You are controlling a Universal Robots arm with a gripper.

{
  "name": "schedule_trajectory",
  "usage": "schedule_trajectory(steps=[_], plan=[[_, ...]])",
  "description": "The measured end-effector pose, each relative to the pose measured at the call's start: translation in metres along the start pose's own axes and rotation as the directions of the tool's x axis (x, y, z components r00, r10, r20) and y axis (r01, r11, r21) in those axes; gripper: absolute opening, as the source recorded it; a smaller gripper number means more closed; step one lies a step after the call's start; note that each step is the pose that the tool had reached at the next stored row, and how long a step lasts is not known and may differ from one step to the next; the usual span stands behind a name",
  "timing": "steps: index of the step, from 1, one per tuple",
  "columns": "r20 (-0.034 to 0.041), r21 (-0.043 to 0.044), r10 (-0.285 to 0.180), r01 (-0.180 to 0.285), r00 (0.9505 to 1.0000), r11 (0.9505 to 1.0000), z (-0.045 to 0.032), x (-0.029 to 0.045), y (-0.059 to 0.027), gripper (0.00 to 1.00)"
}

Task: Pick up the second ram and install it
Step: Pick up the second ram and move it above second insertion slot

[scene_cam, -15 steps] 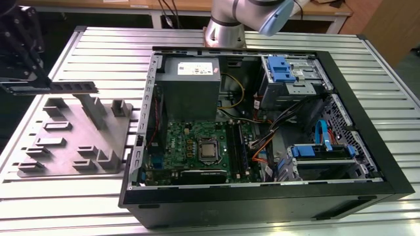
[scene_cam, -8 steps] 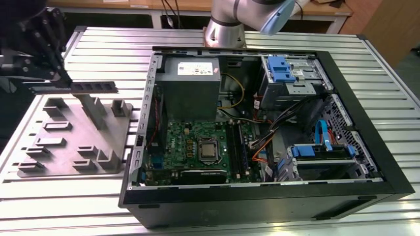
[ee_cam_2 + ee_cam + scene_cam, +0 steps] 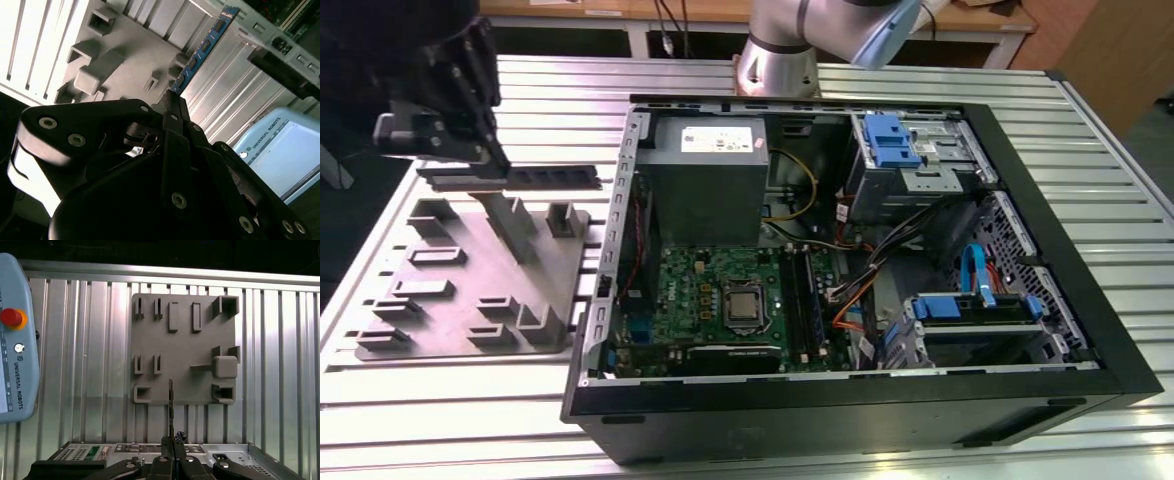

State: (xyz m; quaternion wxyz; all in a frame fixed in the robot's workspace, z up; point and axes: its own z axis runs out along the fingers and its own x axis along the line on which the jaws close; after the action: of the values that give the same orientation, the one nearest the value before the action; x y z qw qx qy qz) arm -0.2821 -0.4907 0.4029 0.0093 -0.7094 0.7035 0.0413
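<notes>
**The second ram (image 3: 550, 177) gripped in the claw, clear of the tray**

The second ram is off the table (image 3: 454, 420) and held in the air over the far edge of the grey moulded tray (image 3: 454, 330), touching none of its posts. The claw (image 3: 491, 160) is closed narrowly on it. In both wrist views the two fingers meet on the strip, and the second ram (image 3: 202, 47) runs straight out from the claw (image 3: 170, 100) like a blade.

The relation that matters is the line of that blade. In the exterior view its long axis lies roughly level and points toward the exterior view's right, at the open computer case (image 3: 854, 400), which sits just beside the tray. The motherboard (image 3: 707, 290) lies flat inside the case, well apart from the strip and lower than it. In the first wrist view the second ram (image 3: 170, 400) shows edge-on as a thin dark line ahead of the claw (image 3: 170, 442), with the tray (image 3: 190, 345) beyond it.

The memory slots on the motherboard are hard to make out among the cables, and I cannot tell whether one already holds a stick. The gripped middle of the strip is hidden between the fingers, so I cannot tell how much of it they cover. The arm is cut off at the top edge of the exterior view.
</notes>
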Motion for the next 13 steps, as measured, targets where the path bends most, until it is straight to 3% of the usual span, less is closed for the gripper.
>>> schedule_trajectory(steps=[13], plan=[[0.0,0.0,0.0,0.0,1.0,1.0,-0.0025,0.0004,-0.0549,0.08]])
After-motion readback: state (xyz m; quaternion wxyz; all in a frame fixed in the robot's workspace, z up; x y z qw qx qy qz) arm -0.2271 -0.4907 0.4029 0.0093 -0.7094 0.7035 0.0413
